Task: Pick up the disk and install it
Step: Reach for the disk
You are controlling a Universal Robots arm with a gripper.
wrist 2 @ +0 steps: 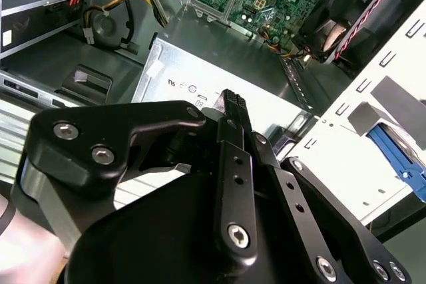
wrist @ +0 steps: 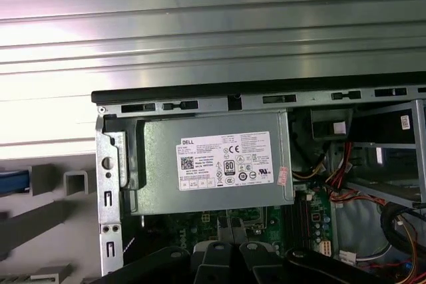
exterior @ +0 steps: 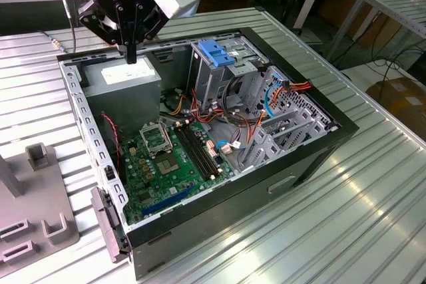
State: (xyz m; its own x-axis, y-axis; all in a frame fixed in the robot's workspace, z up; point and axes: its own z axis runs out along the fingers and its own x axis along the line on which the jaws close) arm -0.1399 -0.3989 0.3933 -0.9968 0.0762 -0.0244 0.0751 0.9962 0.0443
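Although most of it is cut off, the disk [wrist: 13, 181] shows in the first wrist view as a blue rail edge beside the grey plastic fixture [wrist: 75, 181] on the ribbed metal counter [exterior: 299, 231], outside the open black computer case [exterior: 319, 144]. The gripper [exterior: 131, 58] hangs over the grey sheet-metal power supply [exterior: 123, 78] (a boxy unit with a white sticker), and I cannot tell whether it touches it. Its black fingers [wrist 2: 233, 108] are pressed together and hold nothing.
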